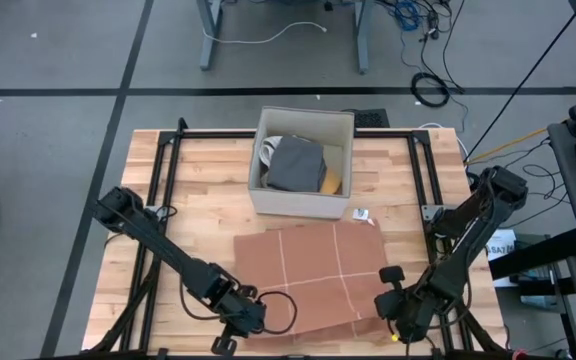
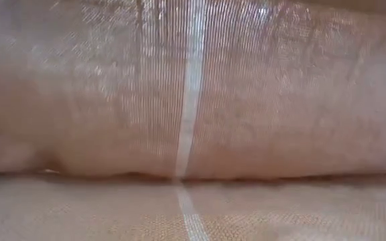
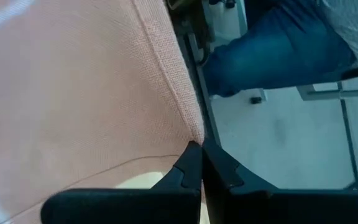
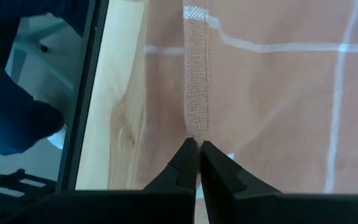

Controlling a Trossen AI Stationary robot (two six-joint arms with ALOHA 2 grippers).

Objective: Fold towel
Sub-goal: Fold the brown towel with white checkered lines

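Note:
A reddish-brown towel (image 1: 313, 270) with thin white grid lines lies spread on the wooden table in front of a white box. Its near edge is raised off the table between my two grippers. My left gripper (image 1: 246, 322) is shut at the towel's near left corner. My right gripper (image 1: 393, 322) is shut at the near right corner. In the low view the towel (image 2: 112, 87) fills the picture, with one white stripe (image 2: 191, 80) running down it. The towel's far part rests flat on the tabletop. My left gripper (image 3: 201, 148) pinches the towel's near left corner (image 3: 190, 132) between its two fingertips, coming slanting down from the far left. The corner is lifted clear; the cloth runs away from the fingers toward the table. How many layers it holds cannot be seen. My right gripper (image 4: 197, 144) pinches the towel's near right corner at a narrow raised ridge of its edge (image 4: 196, 121) between its two fingertips. The fingers slant steeply down from the right side. That corner is off the table, and the rest of the towel (image 4: 272, 93) lies flat beyond.
A white box (image 1: 303, 195) holding grey cloth (image 1: 295, 163) and something yellow stands at the table's far middle. A black frame (image 1: 163, 180) rims the table. A small white tag (image 1: 362, 214) lies by the box. A person's blue-clad leg (image 3: 272, 50) shows beyond the near edge.

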